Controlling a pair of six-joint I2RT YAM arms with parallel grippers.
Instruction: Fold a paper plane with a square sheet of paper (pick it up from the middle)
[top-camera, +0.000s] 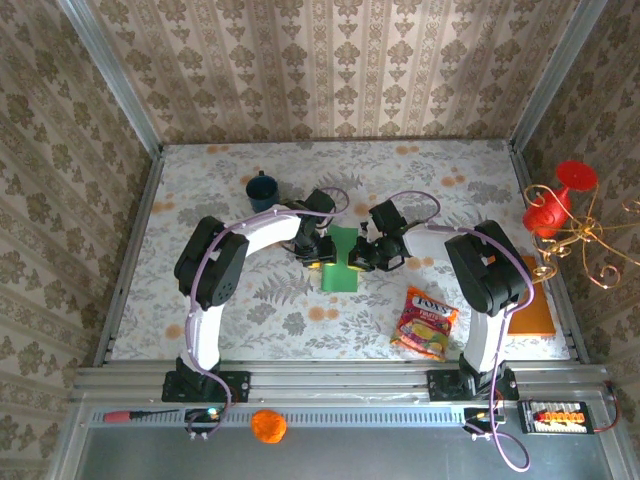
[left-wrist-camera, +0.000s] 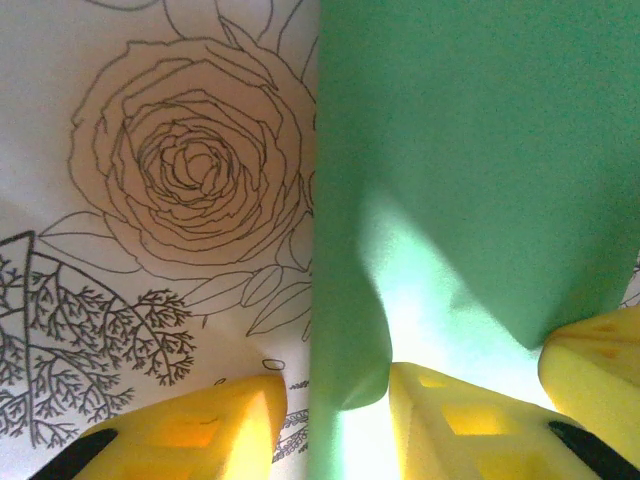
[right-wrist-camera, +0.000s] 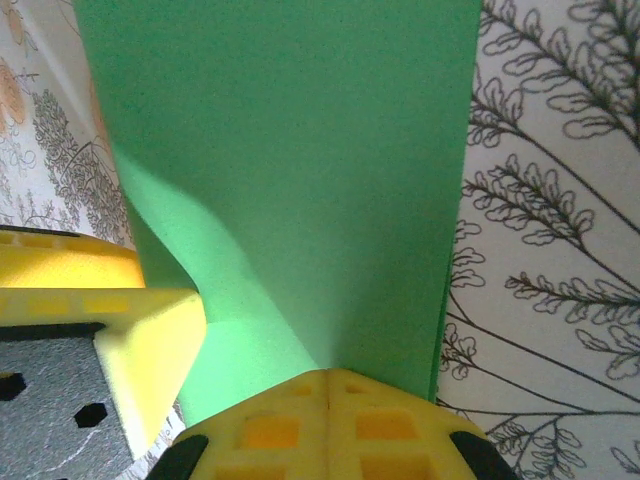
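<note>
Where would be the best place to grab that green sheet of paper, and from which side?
Probably a side edge near the middle of its length, coming in from the side. The green sheet is thin and mostly flat, so only a lifted part gives fingers something to pinch. The right gripper is shut on one such raised part.
</note>
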